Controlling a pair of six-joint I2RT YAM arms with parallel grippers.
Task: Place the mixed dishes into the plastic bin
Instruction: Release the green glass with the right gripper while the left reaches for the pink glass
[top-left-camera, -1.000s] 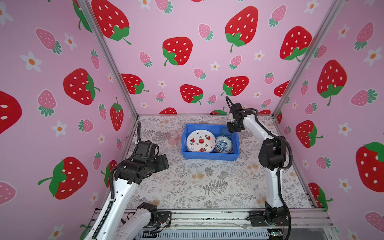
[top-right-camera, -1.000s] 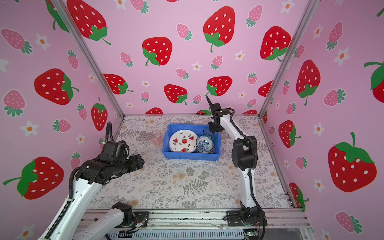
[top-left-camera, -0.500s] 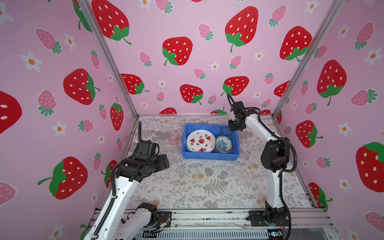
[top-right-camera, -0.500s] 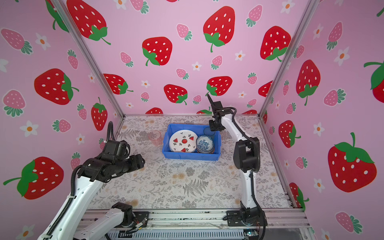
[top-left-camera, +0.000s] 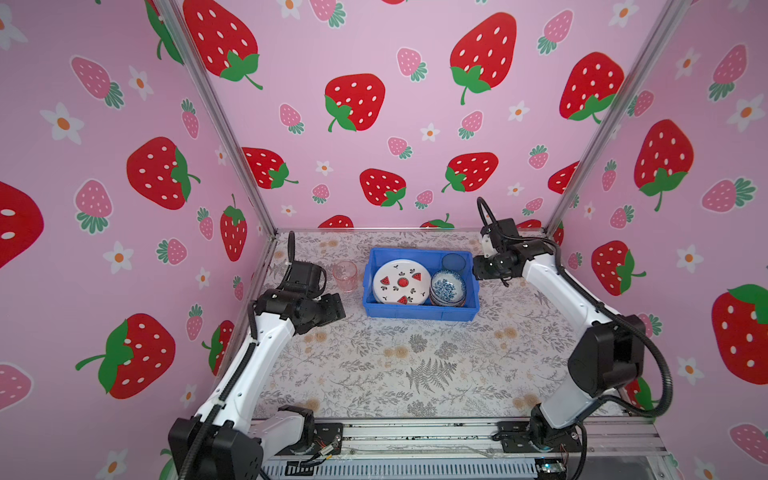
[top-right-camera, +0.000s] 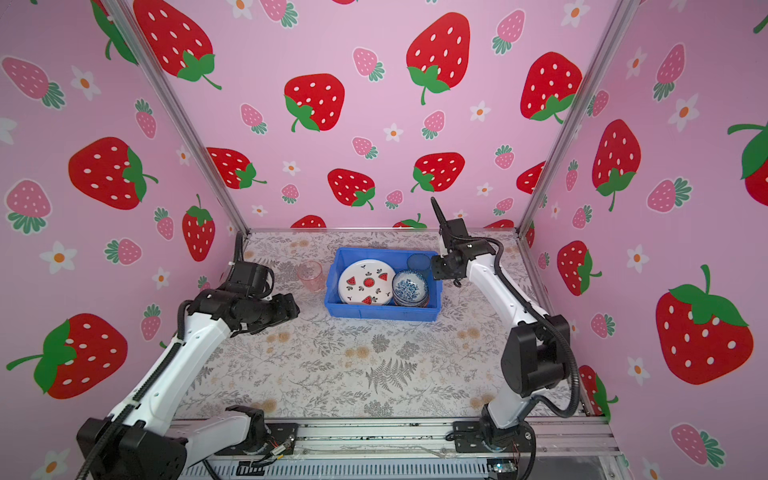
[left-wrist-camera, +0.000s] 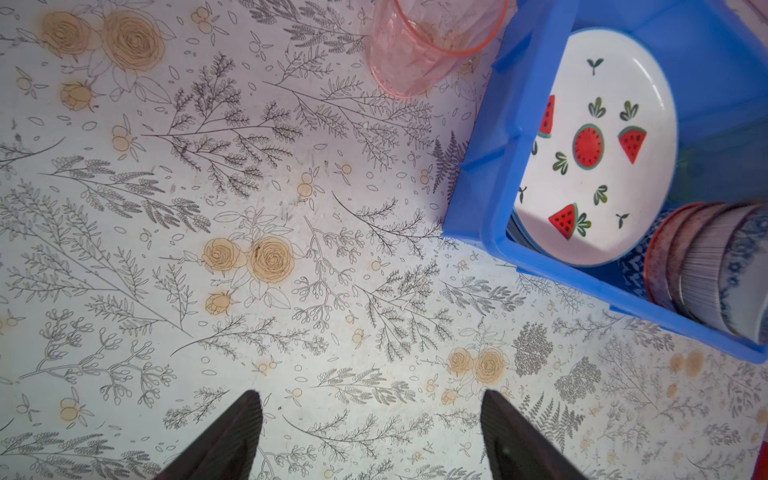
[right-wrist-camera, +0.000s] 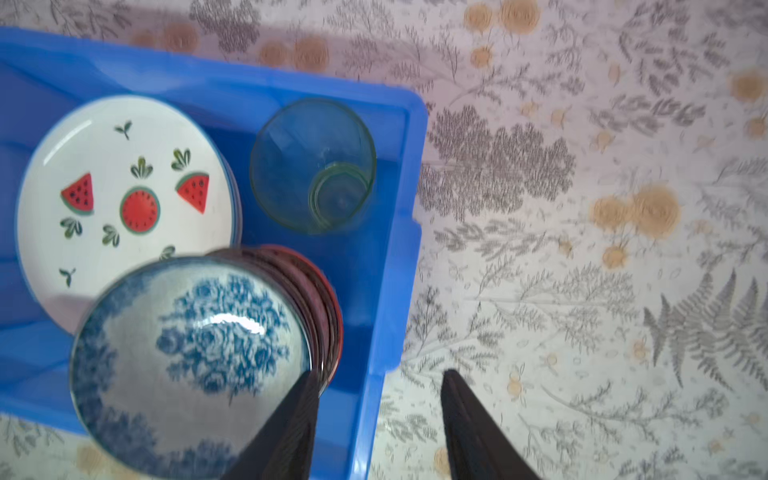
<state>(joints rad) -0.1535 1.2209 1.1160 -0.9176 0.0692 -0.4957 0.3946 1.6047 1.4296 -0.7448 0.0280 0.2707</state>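
The left gripper (top-left-camera: 332, 305) is hovering over the floral table (top-left-camera: 415, 365) at the left side, near the left wall. In the left wrist view its jaws are standing wide apart with only bare tabletop between them (left-wrist-camera: 369, 392); it is holding nothing.

The pink tumbler (top-left-camera: 345, 276) is standing upright on the table, just beyond the left gripper and just beside the left wall of the blue bin (top-left-camera: 419, 312), outside it. The left wrist view is showing a gap between the tumbler (left-wrist-camera: 428, 45) and the bin rim (left-wrist-camera: 486, 174).

The bin is sitting at the far centre of the table. Its contents, left to right:
- The watermelon plate (top-left-camera: 401, 281) is lying face up in the left half
- The blue-white bowl (top-left-camera: 448, 286) is sitting on top of a stack of bowls in the near right part
- The green tumbler (right-wrist-camera: 311, 166) is standing upright in the far right corner

The right gripper (top-left-camera: 478, 270) is hanging just beside the bin's right wall, near its far corner. In the right wrist view its jaws are standing partly open (right-wrist-camera: 380, 372) above the bin's right rim (right-wrist-camera: 399, 249), gripping nothing
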